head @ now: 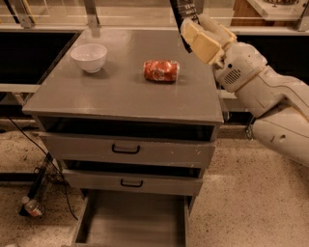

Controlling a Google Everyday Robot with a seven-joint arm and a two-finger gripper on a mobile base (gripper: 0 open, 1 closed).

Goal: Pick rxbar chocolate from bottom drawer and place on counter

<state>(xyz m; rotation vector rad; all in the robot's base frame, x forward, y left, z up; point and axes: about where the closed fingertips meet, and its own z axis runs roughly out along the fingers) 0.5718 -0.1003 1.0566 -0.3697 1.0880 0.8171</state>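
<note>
Above the far right corner of the broad, flat, smooth grey cabinet top, the counter (120,99): a pale yellow two-finger gripper (194,25), closed narrow on the small flat black wrapper with pale lettering, the rxbar chocolate (182,8). Wrapper gripped between the two fingers, roughly upright, upper end cut off by the top edge of the view. Behind the gripper, a white rounded arm (270,96), reaching in from the right. On the counter, far left, a small round white bowl (89,57), upright; right of it, well apart and near the middle, a shiny red soda can (161,71), lying on its side, to the near left of the gripper and not touching it. Below the counter, two shallow grey drawers with black handles (125,149), one above the other, with dark gaps above each. Lowest of all, nearest the viewer, the deep grey bottom drawer (130,224), pulled out, plain flat interior and side walls showing. On the speckled floor (251,202), left of the cabinet, a small bottle (31,207) lying on its side.
</note>
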